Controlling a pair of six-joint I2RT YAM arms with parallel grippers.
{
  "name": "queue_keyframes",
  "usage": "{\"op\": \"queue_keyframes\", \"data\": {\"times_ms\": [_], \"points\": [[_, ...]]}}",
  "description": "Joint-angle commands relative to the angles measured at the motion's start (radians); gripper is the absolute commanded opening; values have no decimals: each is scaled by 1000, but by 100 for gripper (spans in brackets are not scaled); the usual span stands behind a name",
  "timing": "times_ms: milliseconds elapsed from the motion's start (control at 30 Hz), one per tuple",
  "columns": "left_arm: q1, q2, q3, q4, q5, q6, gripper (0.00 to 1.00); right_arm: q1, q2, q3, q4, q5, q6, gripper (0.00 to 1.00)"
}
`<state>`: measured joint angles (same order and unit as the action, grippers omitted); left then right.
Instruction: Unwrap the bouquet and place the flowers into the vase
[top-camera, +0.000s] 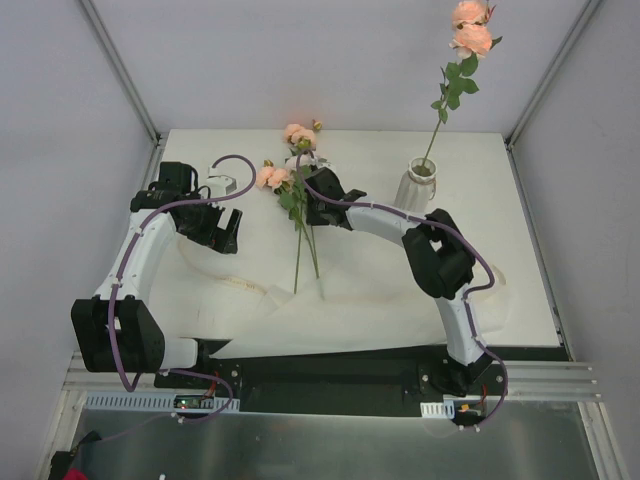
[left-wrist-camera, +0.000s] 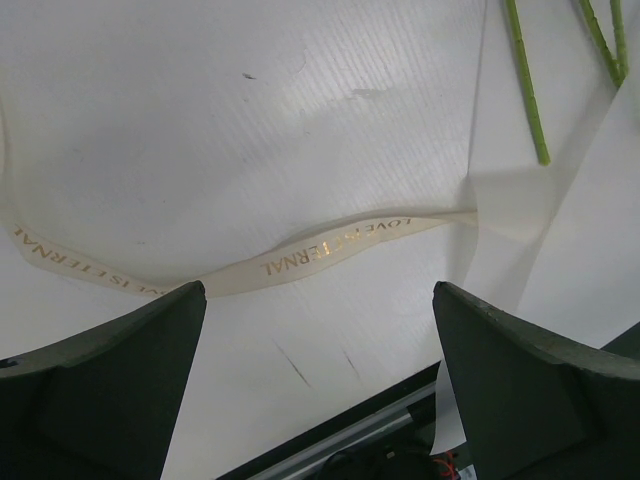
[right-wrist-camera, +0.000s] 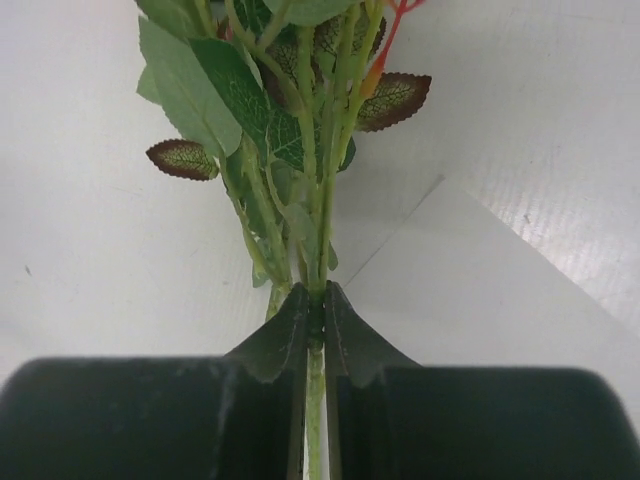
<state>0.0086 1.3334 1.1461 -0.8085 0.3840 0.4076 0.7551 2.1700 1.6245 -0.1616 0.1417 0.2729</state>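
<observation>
The right fingers (right-wrist-camera: 300, 325) were pinched shut on one thin green stem (right-wrist-camera: 316, 400) of the peach-pink artificial roses (top-camera: 298, 205) (leaves crowded just beyond the fingertips). These roses lay at the middle of the white surface (top-camera: 510, 200), with blooms toward the far edge and stems running near onto the unfolded sheet of white wrapping paper (top-camera: 380, 300). The left fingers (left-wrist-camera: 110, 390) hung spread wide, holding nothing, over the left part of the surface, above a cream ribbon with gold lettering (left-wrist-camera: 330, 245) that lay loose and flat. At the far right stood the small clear glass bottle-shaped vase (top-camera: 420, 185), upright. A single long-stemmed peach rose (top-camera: 472, 38) stood in it, tilted to the right, well apart from the lying roses.
</observation>
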Motion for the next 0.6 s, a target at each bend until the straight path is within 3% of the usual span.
{"op": "queue_keyframes", "data": {"times_ms": [0,100,333,567], "points": [[8,-8,-3,-4,12,2,97,0,-143,-12,40,19,-23,6],[8,-16,-8,-4,4,10,97,3,-186,-29,46,32,-37,1],[8,-17,-11,-3,6,11,97,13,-324,-83,151,47,-93,1],[10,-10,3,-3,13,4,97,15,-479,-51,374,90,-341,1]]}}
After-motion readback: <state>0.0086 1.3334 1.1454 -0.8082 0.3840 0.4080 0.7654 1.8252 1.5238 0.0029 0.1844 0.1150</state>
